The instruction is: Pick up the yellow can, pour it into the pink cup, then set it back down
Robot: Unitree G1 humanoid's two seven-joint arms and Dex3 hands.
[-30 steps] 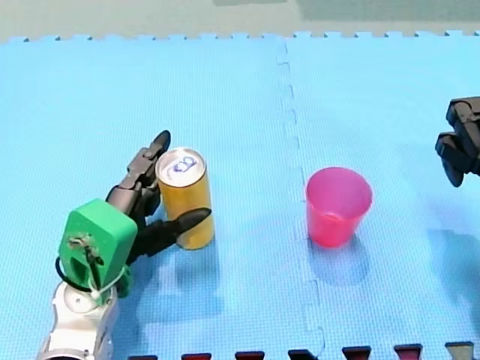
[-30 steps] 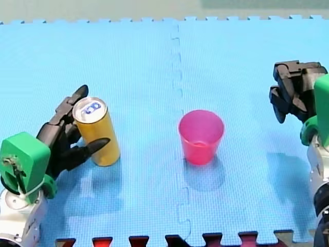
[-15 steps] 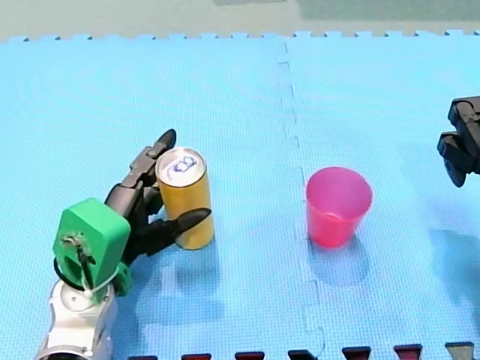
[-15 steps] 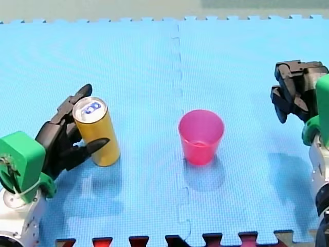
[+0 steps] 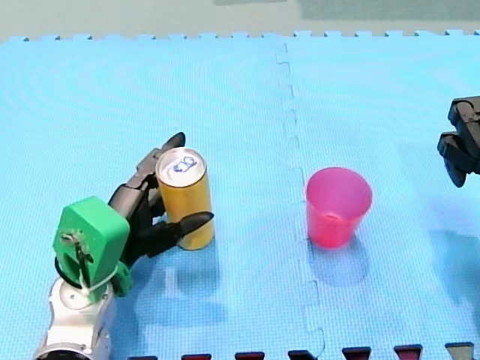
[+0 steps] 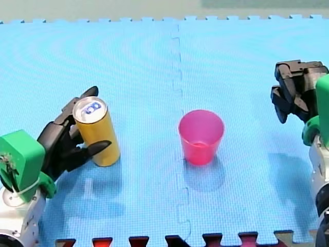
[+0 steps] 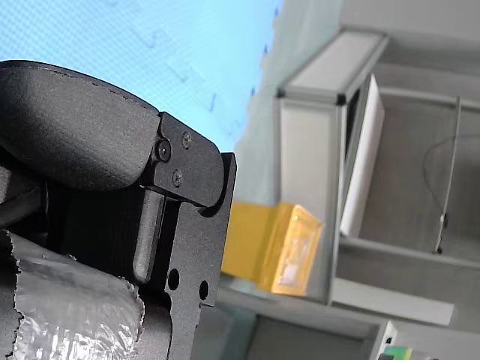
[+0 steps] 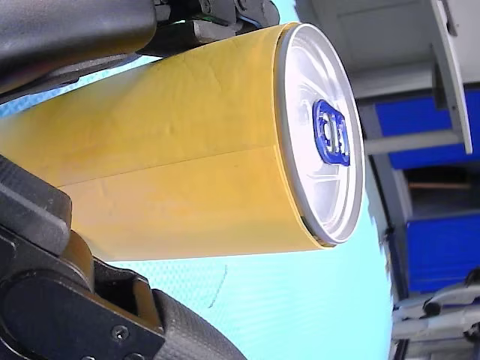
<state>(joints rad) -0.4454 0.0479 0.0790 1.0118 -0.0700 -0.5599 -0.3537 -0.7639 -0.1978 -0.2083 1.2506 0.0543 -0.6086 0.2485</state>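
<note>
**First head view.** The can (image 5: 185, 199) stands upright on the mat (image 5: 225, 90), well left of the cup (image 5: 337, 206), with its long axis vertical and its tab end up. The left hand (image 5: 150, 217) comes at the can from the side away from the cup. One finger reaches round the back and the thumb crosses the front low down, so the hand is open about the can. The right hand (image 5: 463, 150) hangs well right of the cup, curled and empty. The left hand is the nearer.

**Second head view.** The layout is the same. The can's base is on the mat, not yet lifted, with bare mat between it and the cup.

**First wrist view.** A black, taped housing (image 7: 112, 187) shows close up, with mat beyond. The state of the fingers cannot be told here.

**Second wrist view.** The left hand's fingers (image 8: 67, 30) stand open about the can on opposite sides.

**Judgement.** The grip is not yet closed. The next move calls for closing the fingers on the can, then a lift and travel toward the cup.
</note>
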